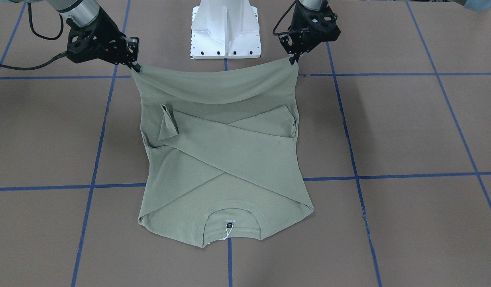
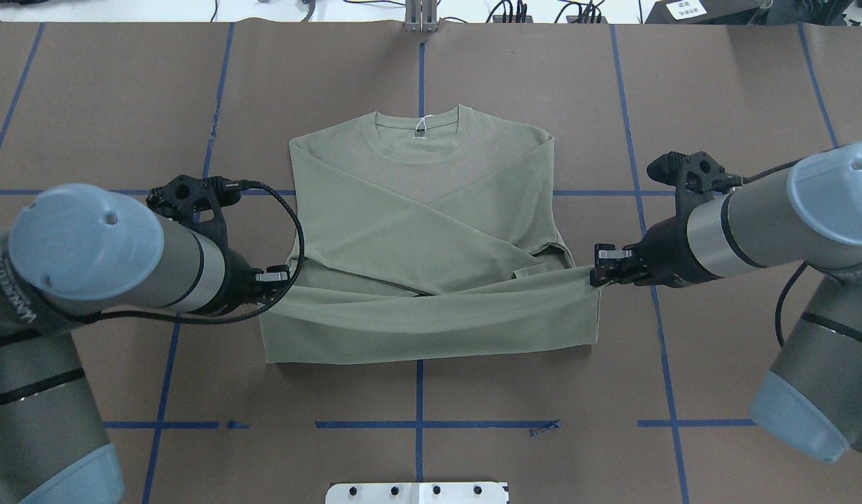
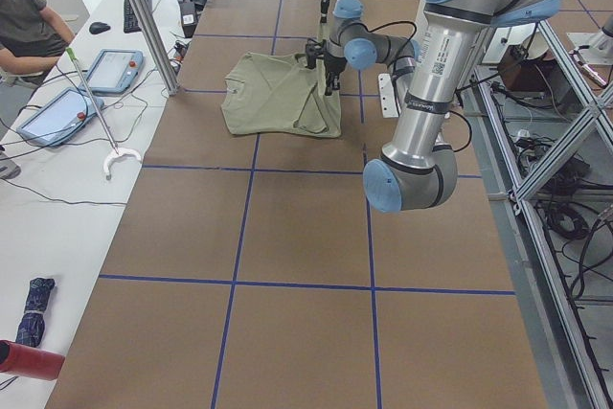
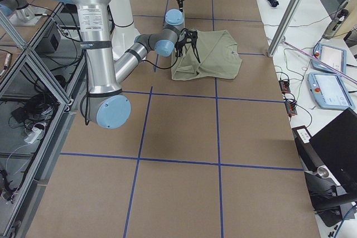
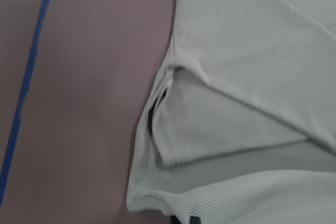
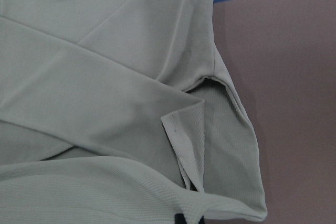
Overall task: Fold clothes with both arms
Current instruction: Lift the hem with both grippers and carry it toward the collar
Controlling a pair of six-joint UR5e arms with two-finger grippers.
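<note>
The pale sage-green long-sleeved knit shirt (image 1: 225, 159) is one plain colour throughout, finely ribbed, with a white string (image 1: 228, 233) at its neck. The flat brown paper-covered surface (image 1: 409, 127) carries a grid of blue tape lines (image 1: 389, 175). The grey-and-silver tubular left arm (image 2: 182, 269) and right arm (image 2: 711, 231) have light-blue joint caps (image 2: 81, 241), black cables (image 2: 299, 238), and a black left tool (image 2: 283, 275) and right tool (image 2: 597, 273). The metal pedestal (image 1: 225, 28) is white.

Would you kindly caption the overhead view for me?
Left gripper and right gripper hold the shirt's hem up, sleeves crossed.
</note>
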